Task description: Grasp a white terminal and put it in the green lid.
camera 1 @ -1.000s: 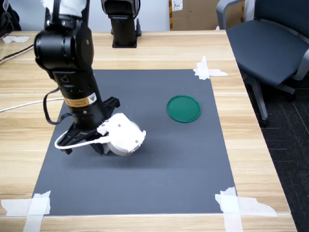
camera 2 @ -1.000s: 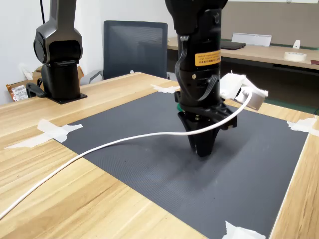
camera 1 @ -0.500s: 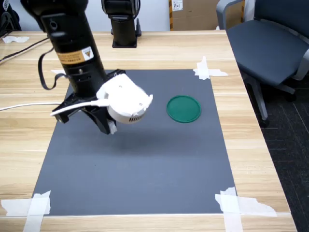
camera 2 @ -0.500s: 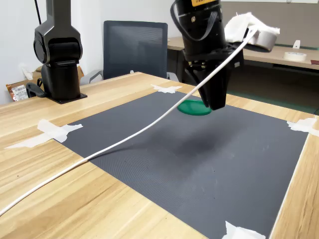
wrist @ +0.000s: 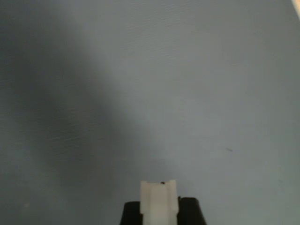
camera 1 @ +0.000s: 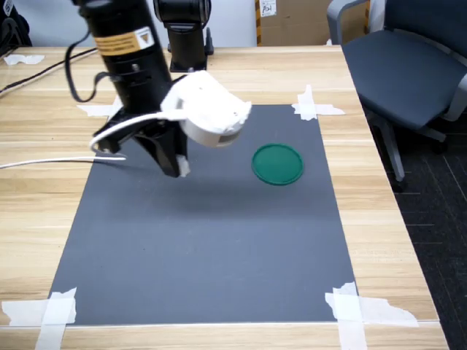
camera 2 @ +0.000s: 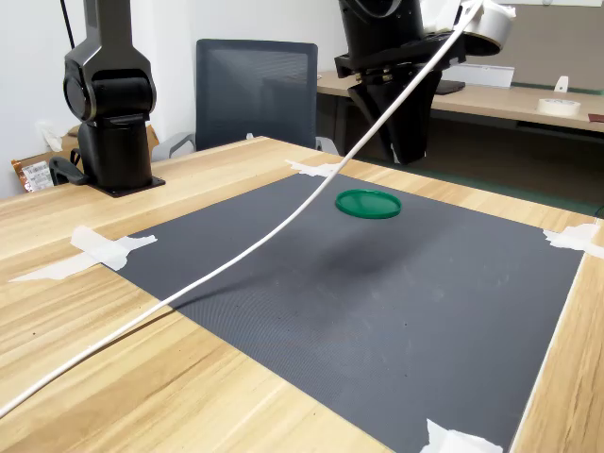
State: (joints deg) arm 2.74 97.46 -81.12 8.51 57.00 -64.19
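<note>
1. we see a tiny blocky white translucent plastic terminal pinched upright between the two dark fingertips in the wrist view, held clear above the mat.
2. we find a flat round dark-green plastic lid with a low raised rim lying flat and empty on the dark grey mat, toward the first exterior view's right.

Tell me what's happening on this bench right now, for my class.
A single robot arm has its gripper raised above the dark mat, the jaws closed on the white terminal, as the wrist view shows. The green lid lies empty on the mat, to the first exterior view's right of the gripper. The terminal is not yet over it.
</note>
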